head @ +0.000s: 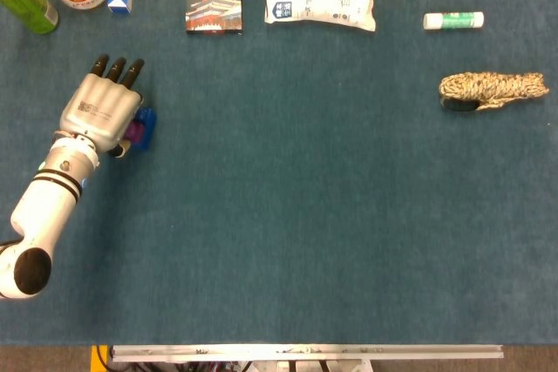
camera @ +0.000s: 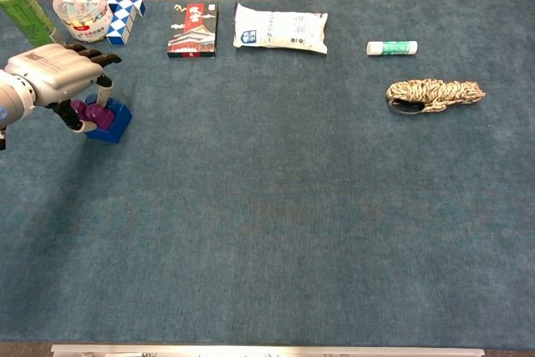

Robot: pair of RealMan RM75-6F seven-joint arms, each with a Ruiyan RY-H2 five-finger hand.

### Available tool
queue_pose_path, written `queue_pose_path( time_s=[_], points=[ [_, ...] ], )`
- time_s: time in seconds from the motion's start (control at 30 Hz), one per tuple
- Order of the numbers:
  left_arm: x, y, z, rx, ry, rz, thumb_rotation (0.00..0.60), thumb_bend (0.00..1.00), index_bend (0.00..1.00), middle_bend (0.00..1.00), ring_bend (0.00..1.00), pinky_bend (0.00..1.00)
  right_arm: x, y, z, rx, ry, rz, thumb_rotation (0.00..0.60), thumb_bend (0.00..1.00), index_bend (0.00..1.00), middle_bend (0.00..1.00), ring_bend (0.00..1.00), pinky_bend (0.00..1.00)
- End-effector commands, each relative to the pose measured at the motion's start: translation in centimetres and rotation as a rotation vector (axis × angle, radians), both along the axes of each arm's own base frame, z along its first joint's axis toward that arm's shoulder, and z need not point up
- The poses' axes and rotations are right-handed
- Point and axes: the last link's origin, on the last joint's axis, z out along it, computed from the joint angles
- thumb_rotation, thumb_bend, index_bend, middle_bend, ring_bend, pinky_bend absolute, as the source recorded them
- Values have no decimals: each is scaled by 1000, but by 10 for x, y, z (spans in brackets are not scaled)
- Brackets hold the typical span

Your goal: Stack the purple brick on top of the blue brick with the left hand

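Note:
My left hand point(camera: 55, 78) hovers at the far left of the table, palm down, with its fingers stretched over the bricks. The purple brick point(camera: 90, 109) is pinched between the thumb and a finger and sits on the left part of the blue brick point(camera: 114, 122). In the head view the left hand point(head: 100, 111) covers most of both, leaving only a sliver of the purple brick point(head: 135, 132) and the right edge of the blue brick point(head: 149, 126). How squarely the studs meet is hidden. My right hand appears in neither view.
Along the far edge stand a green can point(camera: 22, 9), a clear tub point(camera: 81, 12), a blue-white checkered box point(camera: 124, 19), a red-black carton point(camera: 191, 31) and a white pouch point(camera: 279, 28). A glue stick point(camera: 391, 48) and a rope bundle point(camera: 434, 94) lie at the right.

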Motion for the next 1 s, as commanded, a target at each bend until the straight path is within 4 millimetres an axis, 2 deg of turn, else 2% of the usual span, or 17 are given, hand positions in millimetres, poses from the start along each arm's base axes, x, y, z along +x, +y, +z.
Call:
queue_pose_path(
  time_s=[0.03,0.5,1.0],
  points=[
    [0,0,0,-1,2,-2,600,258,457,0,0,48,0,0,0,0,0,0,600,486,244,270,79,208],
    [1,0,-1,-4,-2,-1,600,258,446,0,0,48,0,0,0,0,0,0,600,486,244,270,79,208],
    [3,-2,4,7,-5,-8,600,258,292,0,0,48,0,0,-1,5,4,-2,600,487,244,270,79,208]
  ],
)
